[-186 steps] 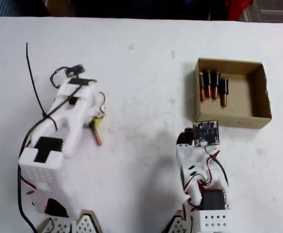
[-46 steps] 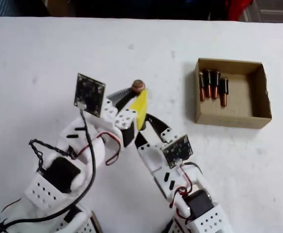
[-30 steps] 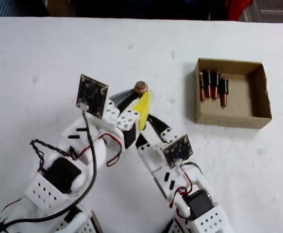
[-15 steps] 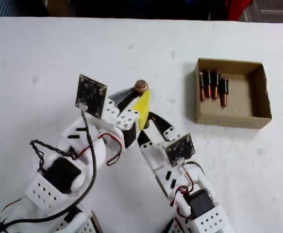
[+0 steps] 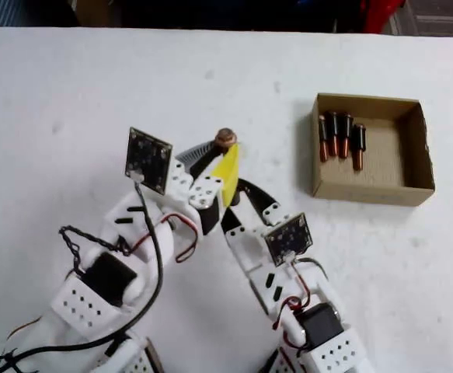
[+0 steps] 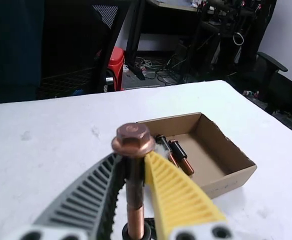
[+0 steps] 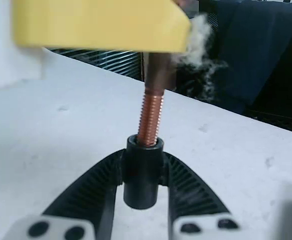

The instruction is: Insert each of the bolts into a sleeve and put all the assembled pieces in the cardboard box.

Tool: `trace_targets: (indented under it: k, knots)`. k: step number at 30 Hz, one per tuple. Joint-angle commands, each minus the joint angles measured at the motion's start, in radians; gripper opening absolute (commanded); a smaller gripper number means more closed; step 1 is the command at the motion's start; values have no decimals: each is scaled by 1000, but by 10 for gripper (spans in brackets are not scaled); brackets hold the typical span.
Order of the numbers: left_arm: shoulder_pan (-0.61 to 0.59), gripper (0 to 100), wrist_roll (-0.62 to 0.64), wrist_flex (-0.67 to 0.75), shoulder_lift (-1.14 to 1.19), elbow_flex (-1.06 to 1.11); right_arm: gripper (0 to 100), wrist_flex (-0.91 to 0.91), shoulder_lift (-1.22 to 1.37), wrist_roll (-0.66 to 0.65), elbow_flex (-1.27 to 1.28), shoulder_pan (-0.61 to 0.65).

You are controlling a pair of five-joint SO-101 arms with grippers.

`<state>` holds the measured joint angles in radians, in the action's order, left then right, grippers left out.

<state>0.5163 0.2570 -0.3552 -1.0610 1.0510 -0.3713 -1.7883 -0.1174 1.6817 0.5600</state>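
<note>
— What's held?
— The left end effector [image 6: 135, 159] pinches the bolt [image 6: 133, 141] upright. The right end effector [image 7: 141, 187] clamps the black sleeve [image 7: 141, 170], with the thread's tip inside its mouth, above the middle of the desk [image 5: 94, 78]
— And the cardboard box [image 5: 370, 189]?
— Right of them, apart. 4 assembled pieces [image 5: 340, 138] lie side by side along its left wall

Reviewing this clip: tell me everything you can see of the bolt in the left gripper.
The bolt is copper-coloured and looks metallic, with a flanged hex head on top, a smooth upper shank and a threaded lower end. It stands upright above the table, pinched just below the head by the left gripper between its grey and yellow fingers. Its tip sits in the mouth of a black sleeve held by the right gripper.
</note>
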Motion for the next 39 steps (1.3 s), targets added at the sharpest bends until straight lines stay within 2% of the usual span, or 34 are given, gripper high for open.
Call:
trace_targets:
  k: [1,10,16,21,39]
  knots:
    - [-4,23,-5,58,-30,-6,16,24,-12,5,9,-7]
    - [-2,23,-3,-61,-30,-2,16,30,-12,5,9,-10]
    - [-1,23,-2,-69,-30,0,16,30,-12,5,9,-15]
    - [65,23,-3,-61,-31,55,16,25,-12,5,9,-16]
    - [65,23,-3,-61,-30,141,16,24,-12,5,9,-50]
